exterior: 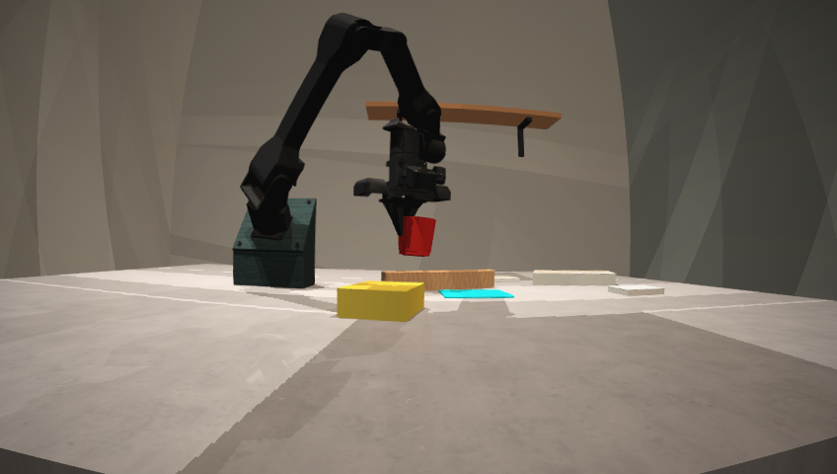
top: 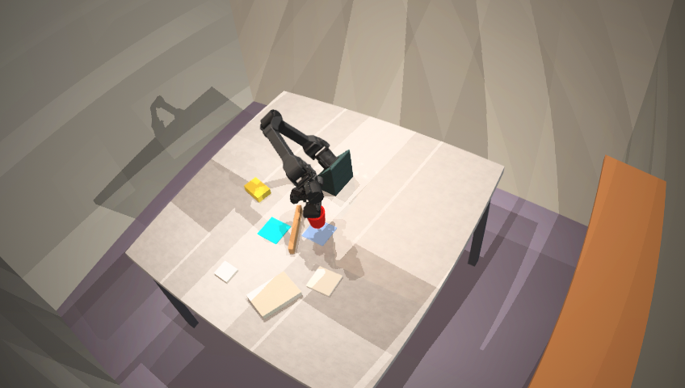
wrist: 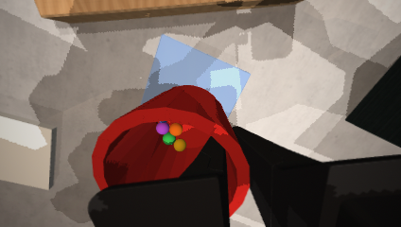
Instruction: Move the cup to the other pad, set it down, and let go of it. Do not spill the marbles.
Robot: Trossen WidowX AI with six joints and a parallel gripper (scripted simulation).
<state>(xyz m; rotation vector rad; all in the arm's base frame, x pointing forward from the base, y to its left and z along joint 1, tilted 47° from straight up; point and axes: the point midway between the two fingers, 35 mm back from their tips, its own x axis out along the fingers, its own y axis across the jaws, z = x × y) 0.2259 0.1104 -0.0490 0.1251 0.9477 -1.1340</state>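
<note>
My gripper (top: 313, 211) (exterior: 404, 225) (wrist: 227, 133) is shut on the rim of the red cup (top: 317, 219) (exterior: 418, 236) (wrist: 142, 156). The cup hangs above the table, a little tilted, over the pale blue pad (top: 321, 234) (wrist: 189, 66). Several coloured marbles (wrist: 170, 134) lie at the bottom of the cup in the wrist view. The cyan pad (top: 273, 229) (exterior: 476, 293) lies flat on the other side of a wooden bar (top: 295, 229) (exterior: 437, 277) (wrist: 142, 7), which lies between the two pads.
A yellow block (top: 257, 189) (exterior: 380, 299) lies near the arm's dark green base (top: 338, 171) (exterior: 275, 246). Three flat cream slabs (top: 274, 294) (top: 325, 280) (top: 225, 271) lie toward the table's front. An orange shelf (top: 619, 269) (exterior: 470, 113) stands beyond the table.
</note>
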